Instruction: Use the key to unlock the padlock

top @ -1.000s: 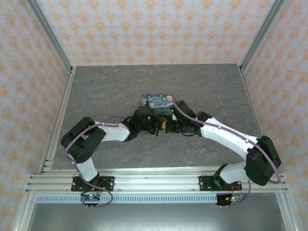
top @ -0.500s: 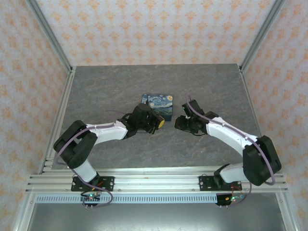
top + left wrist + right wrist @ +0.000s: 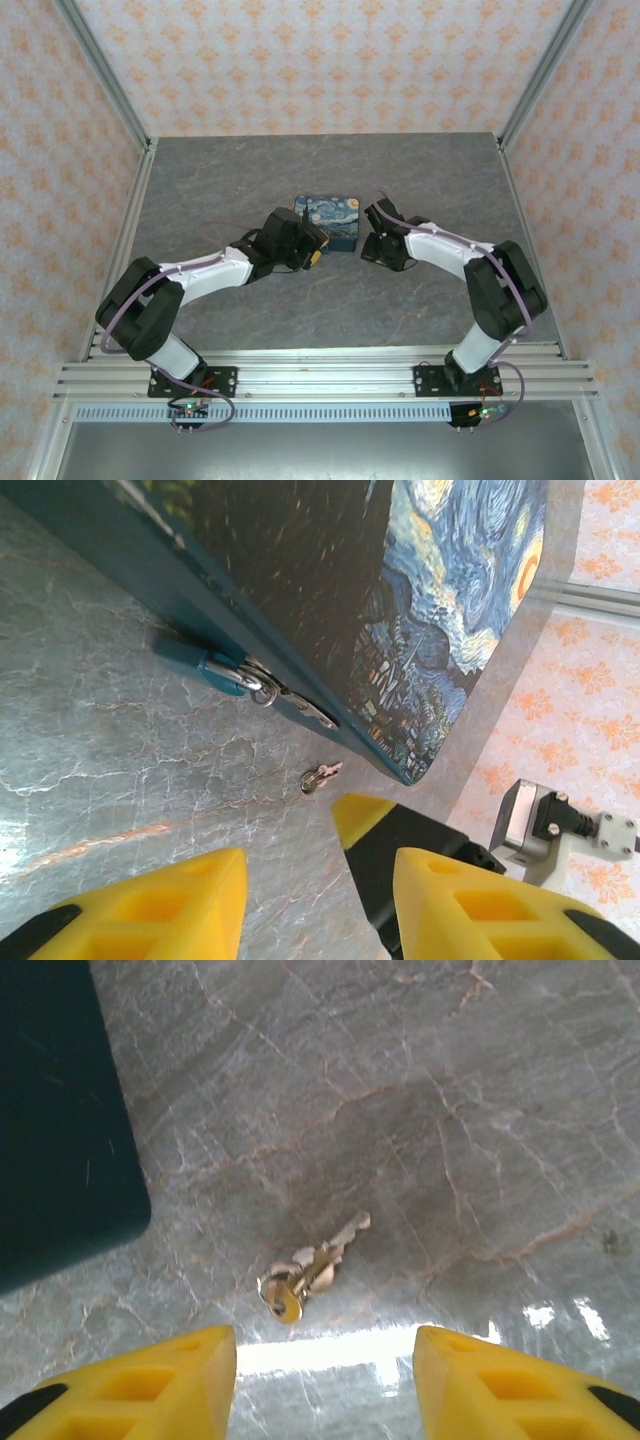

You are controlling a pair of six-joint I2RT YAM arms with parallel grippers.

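Key (image 3: 310,1270) lies loose on the table (image 3: 480,1110) – padlock (image 3: 192,663) hangs (apparently locked) on the box (image 3: 330,570) – while left gripper (image 3: 318,880) and right gripper (image 3: 320,1360) gape empty, so unlocking is all left to do.

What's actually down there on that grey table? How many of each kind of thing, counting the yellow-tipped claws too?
printed box: 1
padlock: 1
key bunch: 1
left gripper and right gripper: 2
Total: 5
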